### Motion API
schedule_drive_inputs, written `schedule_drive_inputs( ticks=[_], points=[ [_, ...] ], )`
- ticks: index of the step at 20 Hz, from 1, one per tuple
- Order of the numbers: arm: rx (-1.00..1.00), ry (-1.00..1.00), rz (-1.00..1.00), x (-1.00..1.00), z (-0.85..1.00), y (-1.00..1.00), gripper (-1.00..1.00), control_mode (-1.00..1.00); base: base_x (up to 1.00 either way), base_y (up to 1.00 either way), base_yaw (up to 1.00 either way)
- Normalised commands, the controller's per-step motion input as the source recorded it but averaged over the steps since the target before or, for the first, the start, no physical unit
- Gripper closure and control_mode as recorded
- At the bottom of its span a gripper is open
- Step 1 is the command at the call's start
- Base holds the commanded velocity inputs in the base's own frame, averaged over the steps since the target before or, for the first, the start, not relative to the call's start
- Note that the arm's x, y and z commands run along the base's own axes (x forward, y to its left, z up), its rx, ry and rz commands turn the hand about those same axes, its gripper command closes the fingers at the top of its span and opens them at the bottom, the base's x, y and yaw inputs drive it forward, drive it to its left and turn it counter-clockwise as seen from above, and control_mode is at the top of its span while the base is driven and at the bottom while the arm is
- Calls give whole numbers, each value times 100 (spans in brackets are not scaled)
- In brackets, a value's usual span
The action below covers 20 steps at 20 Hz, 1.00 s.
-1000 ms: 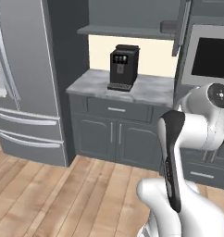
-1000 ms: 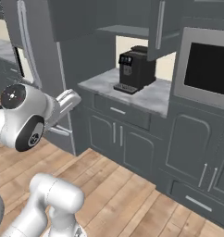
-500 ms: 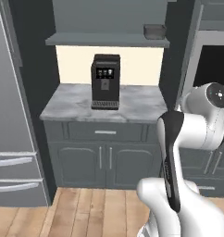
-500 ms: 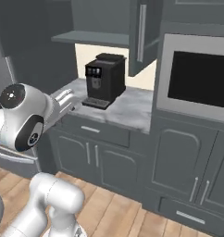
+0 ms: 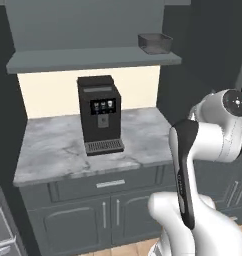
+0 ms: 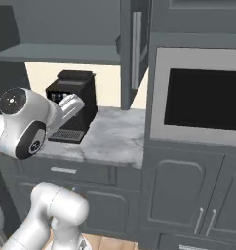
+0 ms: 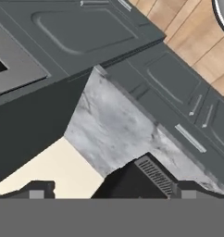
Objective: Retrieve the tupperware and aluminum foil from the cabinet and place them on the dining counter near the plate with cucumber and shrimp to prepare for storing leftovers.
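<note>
While the tub (image 5: 155,43) sits on the cabinet (image 5: 93,60) shelf at about one o'clock in the left base view, our arm rises from five o'clock, its hand tucked in beside the elbow, so the tub lies up and away toward eleven o'clock from the arm's upper joint. The tub rests near the shelf's right end, upright, with its long side running along the shelf edge. Below it, the coffee machine (image 5: 99,115) stands on the short marble table (image 5: 58,150), well apart from the tub.

In the right base view, we see the shelf's top side at ten o'clock and an open cabinet door (image 6: 134,49) at twelve o'clock. The forearm crosses in front of the coffee machine at nine o'clock, well below the shelf. We cannot make out the tub from this side.

In the hand view, the claw (image 7: 109,193) shows two tips set wide apart at six o'clock, pinching nothing. It looks over the coffee machine's top at the marble table and lower doors, so the shelf lies outside its aim. We judge that the hand must rise and turn toward the shelf first. The foil we cannot find.
</note>
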Motion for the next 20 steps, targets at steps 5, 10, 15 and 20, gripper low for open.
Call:
schedule_drive_inputs(
  ticks=[5,10,15,20],
  points=[
    [0,0,0,0,0,0,-100,100,94,37,-51],
    [0,0,0,0,0,0,-100,100,77,44,-46],
    [-6,0,-13,0,48,17,-100,-100,4,1,-5],
    [0,0,-6,0,96,0,-100,-100,0,0,0]
  ],
)
